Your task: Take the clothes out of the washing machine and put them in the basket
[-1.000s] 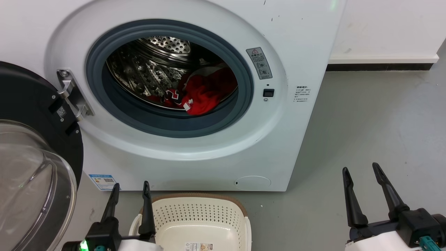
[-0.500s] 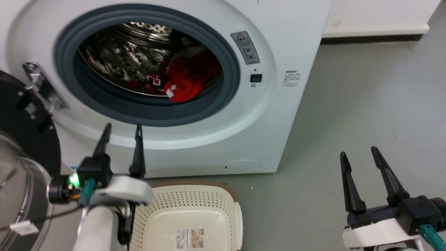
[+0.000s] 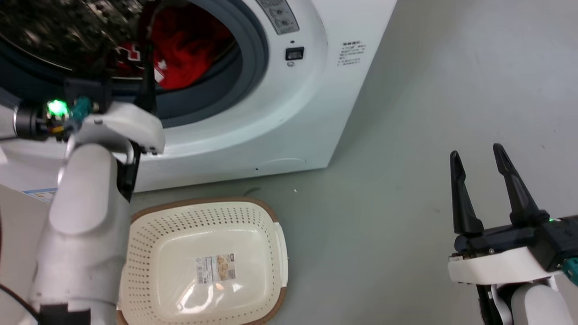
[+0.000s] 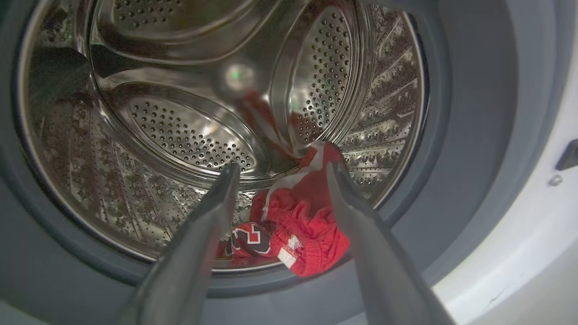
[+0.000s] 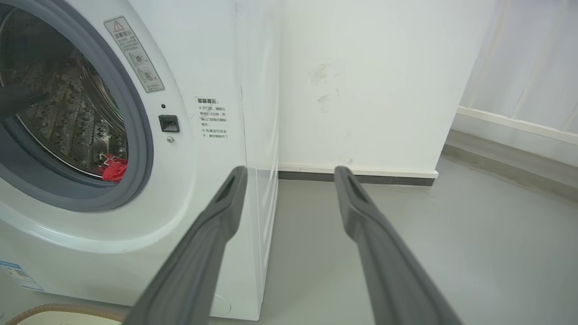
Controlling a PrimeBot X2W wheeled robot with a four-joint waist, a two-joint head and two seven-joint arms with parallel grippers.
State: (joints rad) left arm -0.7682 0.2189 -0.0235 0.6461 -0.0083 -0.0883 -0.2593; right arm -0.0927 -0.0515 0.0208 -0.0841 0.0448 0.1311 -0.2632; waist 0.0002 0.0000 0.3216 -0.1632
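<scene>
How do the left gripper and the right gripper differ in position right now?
The left gripper is up at the opening of the washing machine, its fingers framing the clothes; the right gripper hovers over the floor, pointing beside the machine. Both are open and empty.

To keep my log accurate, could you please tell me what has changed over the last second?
The left gripper moved forward from beside the basket to the mouth of the washing machine, open and aimed at the clothes, gripping nothing. The head camera tipped down too. The right gripper remains open; the clothes stay inside, the basket empty.
</scene>
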